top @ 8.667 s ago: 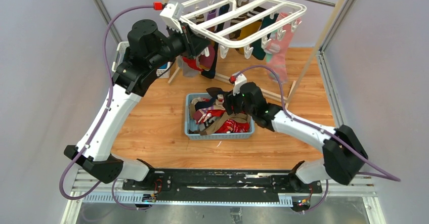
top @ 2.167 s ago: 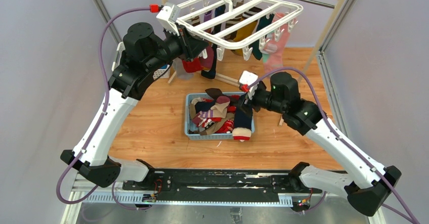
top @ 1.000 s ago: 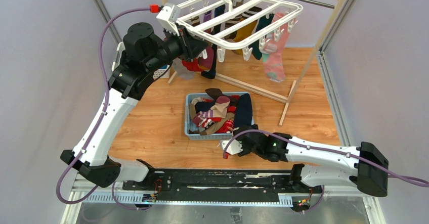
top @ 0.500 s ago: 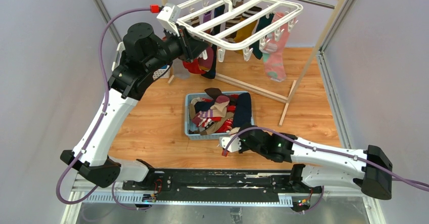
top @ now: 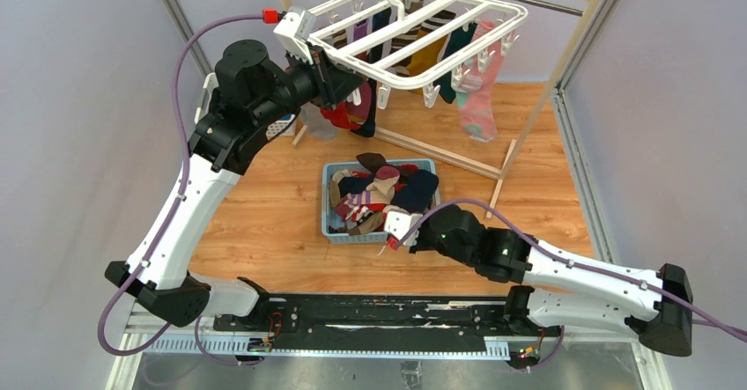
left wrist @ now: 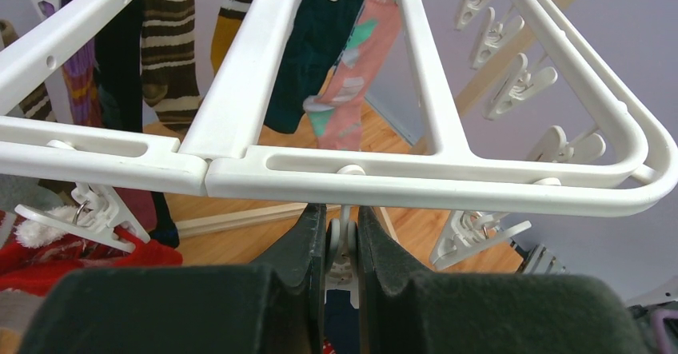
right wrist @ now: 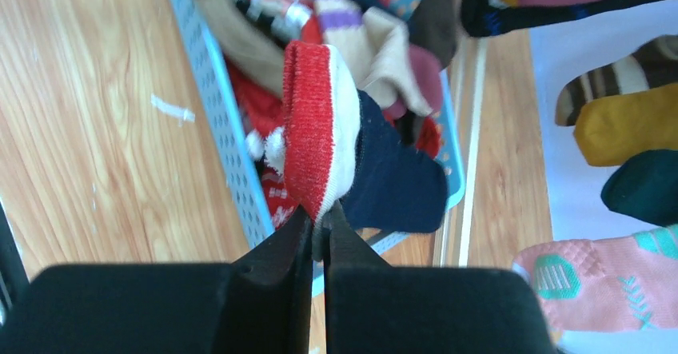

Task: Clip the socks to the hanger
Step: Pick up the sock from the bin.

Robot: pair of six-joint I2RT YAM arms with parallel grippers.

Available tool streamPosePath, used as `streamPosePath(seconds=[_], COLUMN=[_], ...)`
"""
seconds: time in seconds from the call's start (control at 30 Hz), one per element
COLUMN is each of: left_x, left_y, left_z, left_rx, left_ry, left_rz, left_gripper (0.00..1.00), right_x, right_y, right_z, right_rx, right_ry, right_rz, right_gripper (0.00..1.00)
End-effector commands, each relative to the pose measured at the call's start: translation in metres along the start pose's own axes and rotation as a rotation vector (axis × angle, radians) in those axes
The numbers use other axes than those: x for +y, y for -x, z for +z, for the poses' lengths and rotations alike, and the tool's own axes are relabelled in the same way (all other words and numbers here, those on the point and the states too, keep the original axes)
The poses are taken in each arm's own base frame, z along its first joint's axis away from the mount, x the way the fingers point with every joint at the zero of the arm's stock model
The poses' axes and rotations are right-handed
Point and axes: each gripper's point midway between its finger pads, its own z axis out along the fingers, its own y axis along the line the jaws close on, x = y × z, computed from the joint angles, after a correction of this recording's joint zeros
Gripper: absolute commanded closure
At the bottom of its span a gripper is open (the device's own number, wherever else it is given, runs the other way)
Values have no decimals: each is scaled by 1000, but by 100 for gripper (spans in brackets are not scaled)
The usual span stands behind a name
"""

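Observation:
The white hanger (top: 414,33) hangs from the rail at the back with several socks clipped under it. My left gripper (top: 342,80) is up at its near bar (left wrist: 416,182) and shut on one small white clip (left wrist: 342,246). My right gripper (right wrist: 320,228) sits at the front edge of the blue basket (top: 327,209). It is shut on the red-and-white cuff of a navy sock (right wrist: 396,178), which drapes back into the basket (right wrist: 232,154). In the top view the navy sock (top: 419,187) lies over the pile, with my right gripper (top: 409,225) just in front.
More socks (top: 366,198) fill the blue basket. A pink sock (top: 480,99) and others dangle from the hanger's far side. The wooden rack (top: 574,45) slants down at the right, its base bar on the floor behind the basket. A white lattice basket (top: 210,86) is behind my left arm.
My right gripper has closed on the navy sock's cuff at the basket's front edge and the arm has moved up towards the basket. The left gripper stays on the clip.

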Motion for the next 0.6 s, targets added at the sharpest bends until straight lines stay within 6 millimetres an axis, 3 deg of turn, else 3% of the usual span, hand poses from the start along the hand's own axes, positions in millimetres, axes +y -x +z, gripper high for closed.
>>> streamPosePath(seconds=[0.0,0.2,0.57], left_x=[-1,-2,-5], left_y=[-3,-1,-2], left_z=[-10,-10,-11], left_rx=[31,27,30], left_ry=[3,1,-14], left_rz=[-4,-4,-3], left_gripper=[100,100,100], right_x=[-53,-93,-130], right_y=[58,93,148], right_z=[-22,-42,-55], right_rx=[-241,-373,-674], right_ry=[-172,-238,-105], right_rz=[307,591,852], right_gripper=[100,100,100])
